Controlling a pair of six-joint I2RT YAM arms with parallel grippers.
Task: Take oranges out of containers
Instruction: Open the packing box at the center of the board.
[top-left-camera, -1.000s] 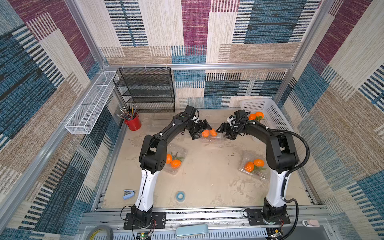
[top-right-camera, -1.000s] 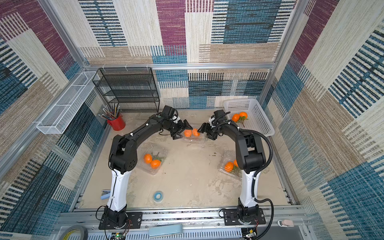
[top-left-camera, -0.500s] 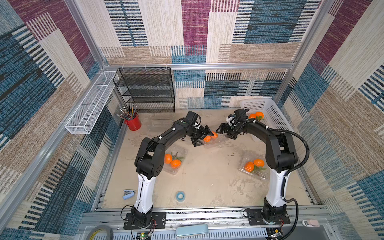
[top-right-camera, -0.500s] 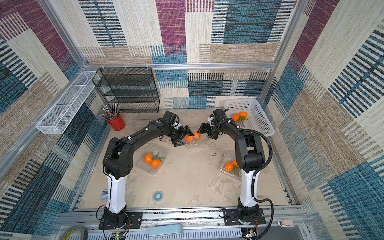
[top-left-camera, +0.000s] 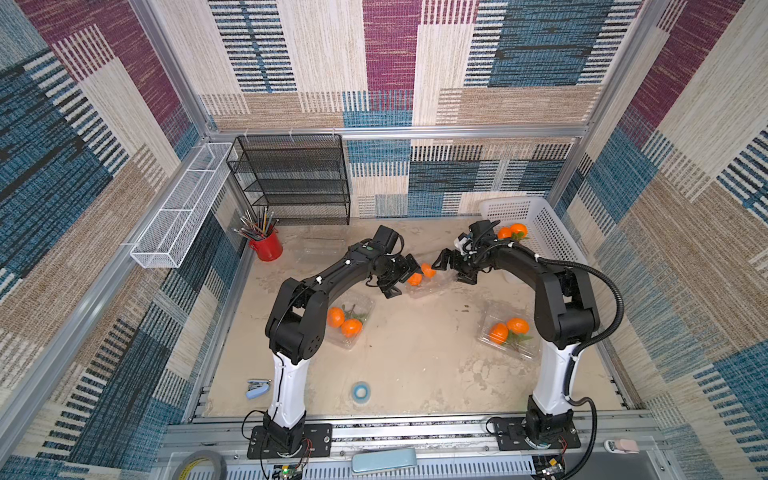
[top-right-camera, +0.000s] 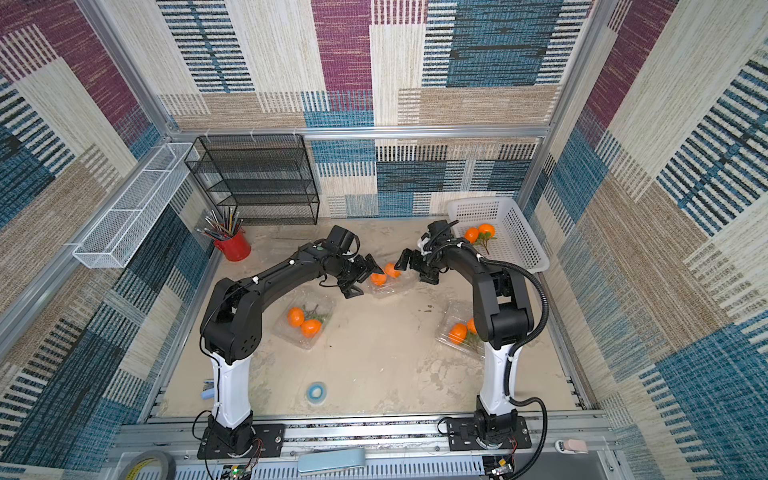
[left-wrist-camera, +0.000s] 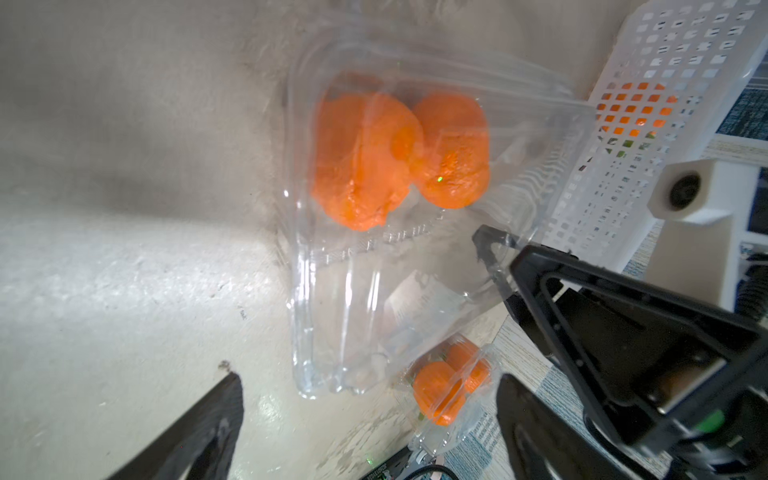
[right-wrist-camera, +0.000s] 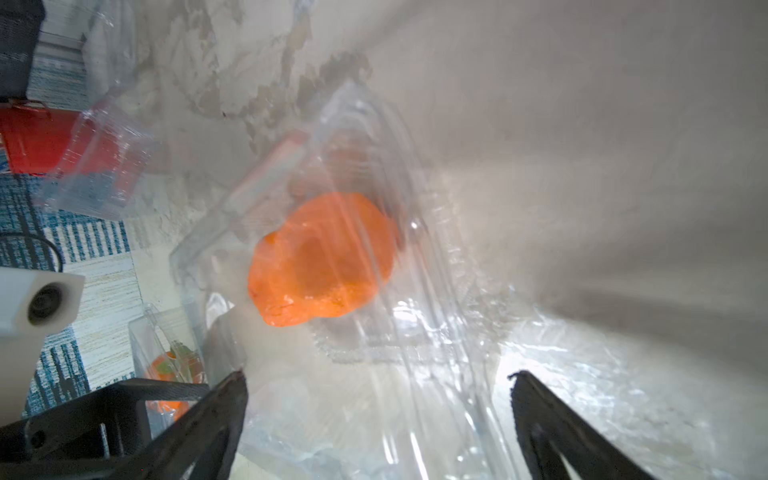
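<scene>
While lying on the tabletop (top-left-camera: 415, 357), centre container (top-left-camera: 438, 286): holding two oranges (top-left-camera: 414, 279).
Left jaws: hanging open beside it.
Right jaws: hanging open beside it.

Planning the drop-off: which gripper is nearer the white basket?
Right. The right gripper is between the middle clamshell and the white basket; the left gripper is on the clamshell's far side.
</scene>
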